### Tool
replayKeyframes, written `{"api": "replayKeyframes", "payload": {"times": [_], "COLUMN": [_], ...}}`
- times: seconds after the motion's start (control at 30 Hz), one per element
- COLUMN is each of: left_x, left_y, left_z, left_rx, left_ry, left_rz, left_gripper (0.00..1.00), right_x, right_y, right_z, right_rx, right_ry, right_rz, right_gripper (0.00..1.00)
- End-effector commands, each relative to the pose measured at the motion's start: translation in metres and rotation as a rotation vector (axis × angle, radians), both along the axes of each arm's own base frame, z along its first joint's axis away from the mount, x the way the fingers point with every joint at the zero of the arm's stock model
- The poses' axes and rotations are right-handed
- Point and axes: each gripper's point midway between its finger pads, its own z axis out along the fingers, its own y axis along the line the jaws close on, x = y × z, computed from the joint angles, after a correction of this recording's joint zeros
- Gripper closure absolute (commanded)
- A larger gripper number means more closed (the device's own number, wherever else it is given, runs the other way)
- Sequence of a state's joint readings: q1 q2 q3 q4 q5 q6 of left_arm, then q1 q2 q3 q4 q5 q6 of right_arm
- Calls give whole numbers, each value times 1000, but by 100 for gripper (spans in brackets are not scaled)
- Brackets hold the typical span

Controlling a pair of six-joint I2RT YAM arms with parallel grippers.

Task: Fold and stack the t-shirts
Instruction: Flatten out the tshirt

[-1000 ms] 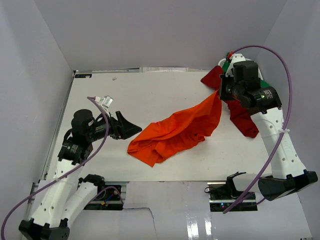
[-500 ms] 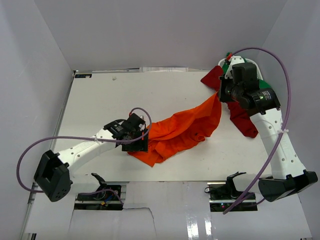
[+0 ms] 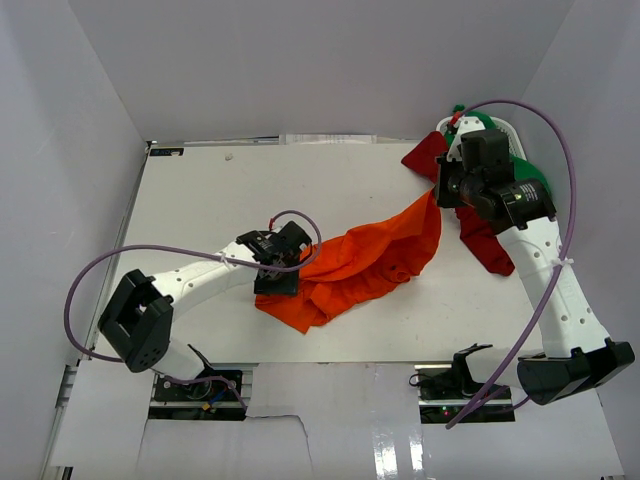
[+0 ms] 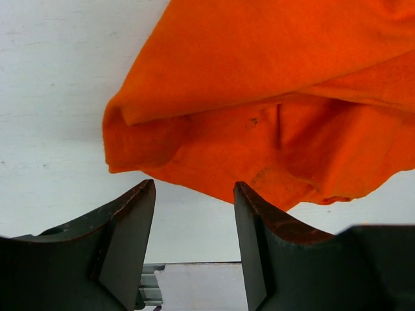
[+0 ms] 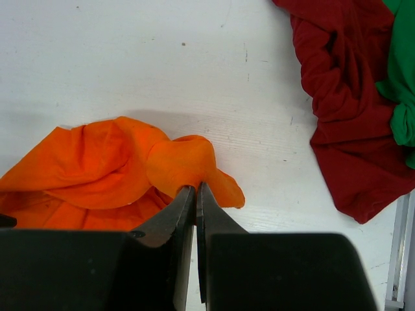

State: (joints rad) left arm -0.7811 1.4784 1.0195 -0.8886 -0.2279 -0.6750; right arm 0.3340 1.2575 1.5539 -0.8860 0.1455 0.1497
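The bright orange t-shirt (image 3: 365,258) lies crumpled across the middle of the white table (image 3: 200,200), stretched up to the right. My right gripper (image 3: 440,192) is shut on its upper right corner and holds that corner raised; the pinched fold shows in the right wrist view (image 5: 185,165) at the gripper's tips (image 5: 196,186). My left gripper (image 3: 276,283) is open and empty at the shirt's lower left end. In the left wrist view the gripper (image 4: 194,188) sits just short of the orange hem (image 4: 259,110). The dark red shirt (image 3: 487,238) and the green shirt (image 3: 532,176) lie bunched at the back right, also seen in the right wrist view as red (image 5: 343,97) and green (image 5: 405,78).
White walls close in the table on the left, back and right. The table's front edge (image 3: 330,362) runs just below the orange shirt. A purple cable (image 3: 110,270) loops from the left arm, and another (image 3: 565,170) arcs over the right arm.
My left arm came down to the orange shirt's lower left end. My right gripper kept hold of the orange corner.
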Motion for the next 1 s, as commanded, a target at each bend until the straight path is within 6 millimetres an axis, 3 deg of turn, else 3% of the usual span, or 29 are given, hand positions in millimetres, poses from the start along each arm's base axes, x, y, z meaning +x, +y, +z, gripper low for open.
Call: {"api": "replayKeyframes", "payload": {"times": [0.0, 0.53, 0.7, 0.97], "left_x": [9, 20, 31, 43], "left_y": [-22, -50, -38, -26], "left_z": [15, -18, -26, -14], "left_rx": [-66, -83, -74, -113], "left_ry": [-41, 24, 37, -1], "left_rz": [-25, -69, -40, 3], "left_gripper": [38, 42, 42, 42], "right_x": [4, 1, 1, 1], "right_y": [2, 1, 1, 1], "right_z": [14, 13, 13, 10], "right_rx": [26, 19, 19, 14], "right_ry": [-65, -65, -64, -58], "right_rz": [4, 8, 14, 20], "right_gripper": [92, 92, 92, 92]}}
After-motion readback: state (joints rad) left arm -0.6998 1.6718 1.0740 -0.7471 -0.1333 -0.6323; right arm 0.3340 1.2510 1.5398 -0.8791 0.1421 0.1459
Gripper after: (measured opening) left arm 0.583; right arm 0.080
